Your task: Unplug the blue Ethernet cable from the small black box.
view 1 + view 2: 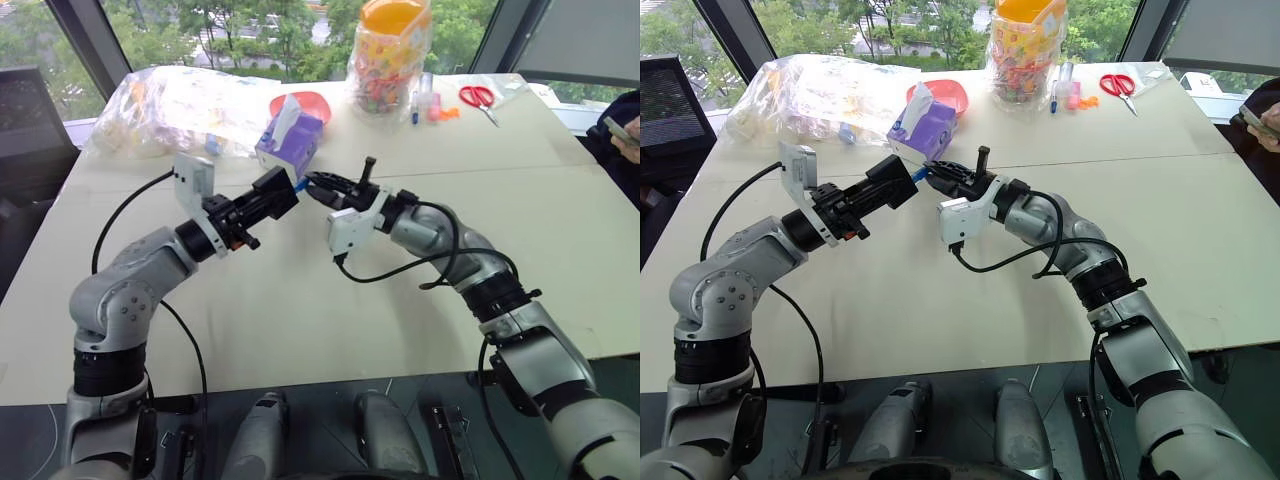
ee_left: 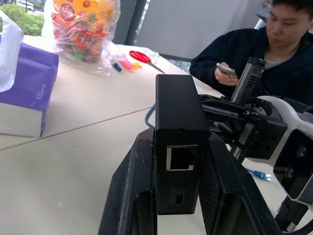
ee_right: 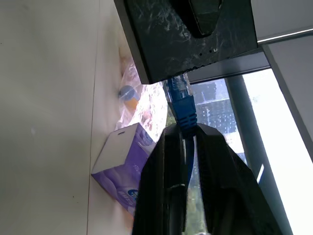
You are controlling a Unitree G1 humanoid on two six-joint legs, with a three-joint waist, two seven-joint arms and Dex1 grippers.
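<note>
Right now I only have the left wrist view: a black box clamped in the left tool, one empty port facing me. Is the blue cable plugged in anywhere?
Observer: The right wrist view shows the blue cable meeting the black box at its far edge, with the clear plug mostly exposed. I cannot tell if it's fully out.
Operator: Is the right tool on it?
Observer: Yes, the cable's boot leads straight into the right tool.
Operator: Is the box resting on the table?
Observer: No, the head view shows the left tool holding it clear of the table.
</note>
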